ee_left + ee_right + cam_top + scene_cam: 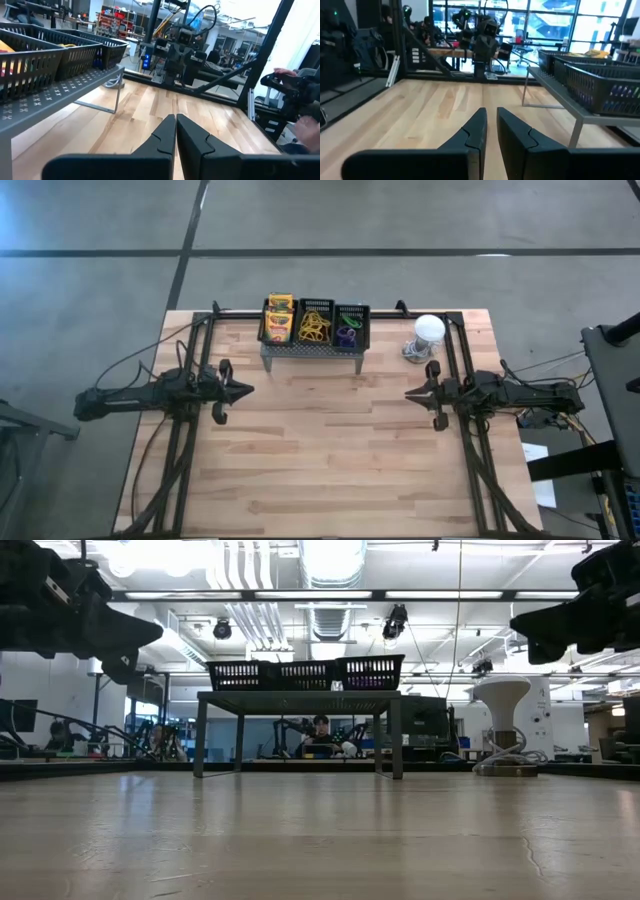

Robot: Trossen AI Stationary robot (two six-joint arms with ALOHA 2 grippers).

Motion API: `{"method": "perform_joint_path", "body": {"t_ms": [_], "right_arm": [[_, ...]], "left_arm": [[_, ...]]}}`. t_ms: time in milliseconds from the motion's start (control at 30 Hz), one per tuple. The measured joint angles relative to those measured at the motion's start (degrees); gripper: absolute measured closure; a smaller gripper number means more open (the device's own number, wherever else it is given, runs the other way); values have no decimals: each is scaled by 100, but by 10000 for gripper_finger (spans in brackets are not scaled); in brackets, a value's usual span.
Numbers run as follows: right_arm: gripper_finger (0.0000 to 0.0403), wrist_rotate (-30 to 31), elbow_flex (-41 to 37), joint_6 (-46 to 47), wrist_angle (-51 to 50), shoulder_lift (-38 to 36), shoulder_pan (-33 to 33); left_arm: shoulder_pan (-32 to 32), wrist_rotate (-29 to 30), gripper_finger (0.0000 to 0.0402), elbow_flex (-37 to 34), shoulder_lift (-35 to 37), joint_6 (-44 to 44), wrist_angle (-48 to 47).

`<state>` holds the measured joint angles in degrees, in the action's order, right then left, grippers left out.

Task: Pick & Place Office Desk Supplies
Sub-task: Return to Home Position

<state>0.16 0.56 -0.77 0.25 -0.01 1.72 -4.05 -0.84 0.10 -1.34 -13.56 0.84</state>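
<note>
Three black mesh baskets stand in a row on the grey perforated stand (311,351) at the table's far middle. The left basket (279,320) holds yellow-and-green crayon boxes, the middle one (315,326) yellow band loops, and the right one (350,328) green and purple loops. My left gripper (250,390) hovers above the table left of the stand, fingers shut and pointing right (176,119). My right gripper (408,393) hovers at the right, pointing left. Its fingers are nearly together, with only a thin slit between them (491,112). Neither holds anything.
A white round dome object (428,332) stands at the far right of the table, beside the stand. Bare wood (330,440) lies between the two grippers and toward the near edge. People sit in the room beyond the table (320,730), and a person's hand (300,95) shows past the right side.
</note>
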Motion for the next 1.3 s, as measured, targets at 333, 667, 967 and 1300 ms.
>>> {"method": "perform_joint_path", "body": {"t_ms": [333,667,967,1300], "right_arm": [[364,-4,-2,36,13,279,0],[364,-11,-2,56,11,317,0],[364,-11,-2,62,12,315,0],[364,-11,-2,35,12,315,0]], "left_arm": [[0,0,381,0,-2,0,13],[0,0,381,0,-37,-2,11],[0,0,381,0,-37,0,11],[0,0,381,0,-37,-1,11]]}}
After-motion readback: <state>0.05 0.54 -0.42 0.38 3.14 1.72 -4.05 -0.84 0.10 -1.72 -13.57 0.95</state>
